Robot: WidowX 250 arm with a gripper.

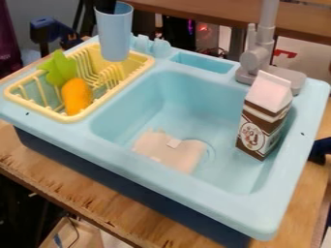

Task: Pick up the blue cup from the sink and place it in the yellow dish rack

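Clearly, in the camera view, a cup is showing its tall, smooth side, plain and light blue, a bluer shade than the pale aqua of the sink. It is narrowing from a wide round mouth to a smaller rounded bottom, and it is keeping nearly upright with its mouth facing up. The rim is catching a paler line of light, while the space just inside is looking dark.

The black hand is coming down from the top edge into the mouth of the cup, so the cup's body is lying directly below it. Whether the hand is pinching the wall or spreading inside the cup, I cannot tell. The cup's bottom is showing against the back part of the yellow rack, and whether it is resting there or hanging above is not clear.

Nearer the camera in the rack, an orange toy is lying just beside a bright green one, both left of the cup in the view. Across the basin, a brown and white carton is standing with a slight tilt near the grey faucet. A pale pinkish piece is lying on the basin's floor. The sink is sitting on a wooden desk.
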